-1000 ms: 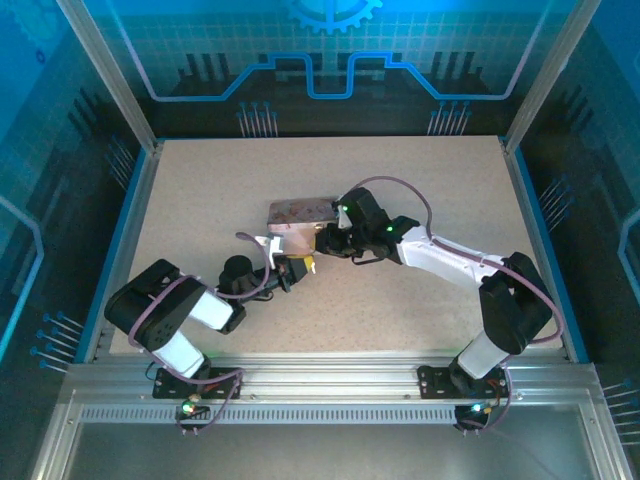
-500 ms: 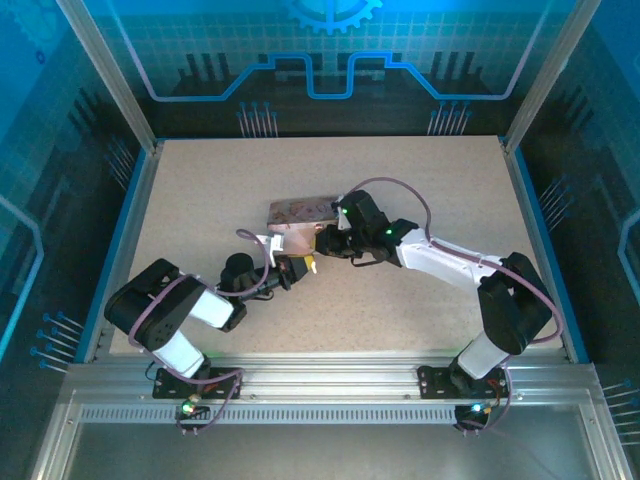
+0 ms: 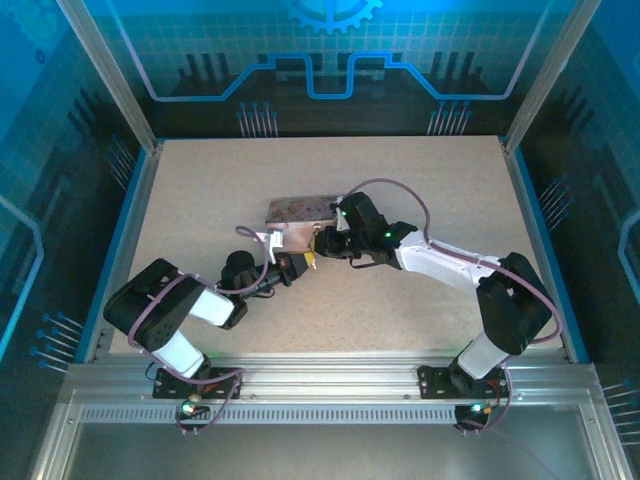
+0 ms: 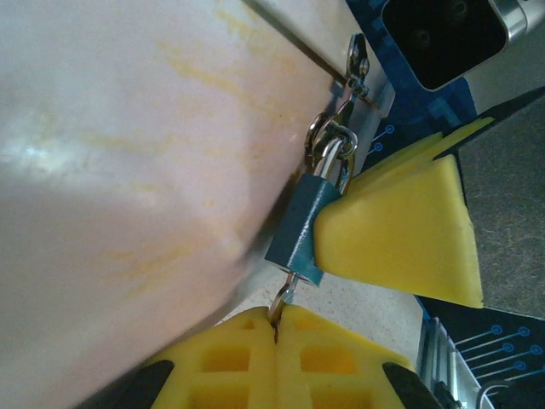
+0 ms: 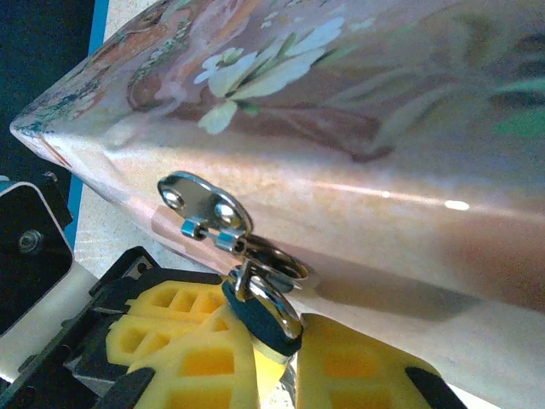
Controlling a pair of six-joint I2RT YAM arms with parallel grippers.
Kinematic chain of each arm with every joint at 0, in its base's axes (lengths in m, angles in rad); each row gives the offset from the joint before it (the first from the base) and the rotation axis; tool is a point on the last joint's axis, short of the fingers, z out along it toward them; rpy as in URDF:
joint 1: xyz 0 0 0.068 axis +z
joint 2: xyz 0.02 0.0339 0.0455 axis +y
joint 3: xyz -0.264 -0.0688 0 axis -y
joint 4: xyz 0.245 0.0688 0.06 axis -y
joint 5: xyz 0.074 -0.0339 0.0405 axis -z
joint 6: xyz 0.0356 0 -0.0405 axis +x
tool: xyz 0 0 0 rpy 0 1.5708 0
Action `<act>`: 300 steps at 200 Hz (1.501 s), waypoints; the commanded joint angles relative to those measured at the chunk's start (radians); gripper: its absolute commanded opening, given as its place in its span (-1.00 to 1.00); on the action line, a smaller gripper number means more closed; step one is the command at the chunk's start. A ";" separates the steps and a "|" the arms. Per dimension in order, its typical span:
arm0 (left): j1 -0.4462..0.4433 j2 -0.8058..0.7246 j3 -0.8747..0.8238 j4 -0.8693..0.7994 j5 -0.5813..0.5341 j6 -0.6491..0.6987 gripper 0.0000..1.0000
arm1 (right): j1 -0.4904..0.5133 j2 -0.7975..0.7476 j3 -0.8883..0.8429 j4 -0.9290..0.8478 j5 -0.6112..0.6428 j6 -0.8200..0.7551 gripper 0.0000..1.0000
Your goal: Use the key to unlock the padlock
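Two grippers are seen close together at the near long side of the tin (image 3: 298, 212), where a small hasp (image 5: 204, 209) is fixed to its wall. The tin is rested on the speckled table (image 3: 430, 190). The padlock (image 4: 302, 230) is hung from that hasp by its silvery shackle (image 4: 334, 153), its blue body just beside the tin's wall. The padlock body is clamped between the yellow pads of the right gripper (image 5: 285, 362). The key (image 4: 283, 298) is set in the padlock's end farthest from the hasp, and its head is pinched between the closed pads of the left gripper (image 4: 277, 336).
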 commanded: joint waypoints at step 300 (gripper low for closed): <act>-0.186 0.239 -0.041 0.111 -0.165 0.100 -1.00 | 0.039 -0.087 -0.485 0.524 0.101 0.352 0.14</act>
